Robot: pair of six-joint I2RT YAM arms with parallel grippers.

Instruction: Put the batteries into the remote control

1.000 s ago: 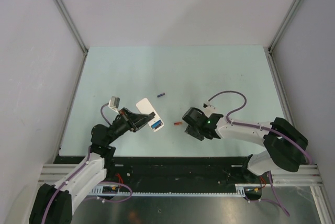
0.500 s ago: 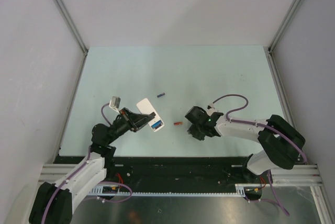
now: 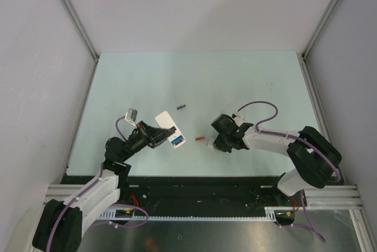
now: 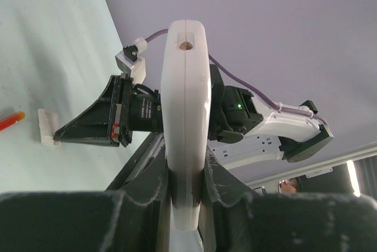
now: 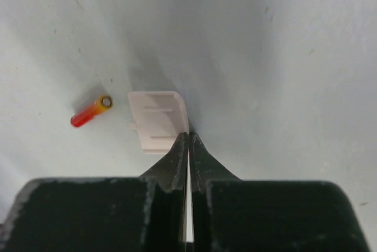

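My left gripper (image 3: 156, 135) is shut on the remote control (image 3: 165, 119), holding it above the table with its white back up. A blue battery (image 3: 175, 141) sits in its open end. In the left wrist view the remote (image 4: 185, 105) stands edge-on between my fingers (image 4: 150, 184). An orange-red battery (image 3: 200, 139) lies on the table and also shows in the right wrist view (image 5: 91, 111). A dark purple battery (image 3: 181, 108) lies farther back. My right gripper (image 5: 188, 136) is shut and empty, its tips down at the table touching the right edge of the white cover piece (image 5: 158, 119).
The pale green table (image 3: 247, 81) is enclosed by white walls with metal frame posts (image 3: 72, 13). The black rail (image 3: 194, 184) runs along the near edge. The cover piece (image 4: 47, 128) and the right gripper (image 4: 112, 116) show beyond the remote in the left wrist view.
My right gripper has moved a little back, lowering its tips by the cover piece. My left gripper with the remote has barely shifted.
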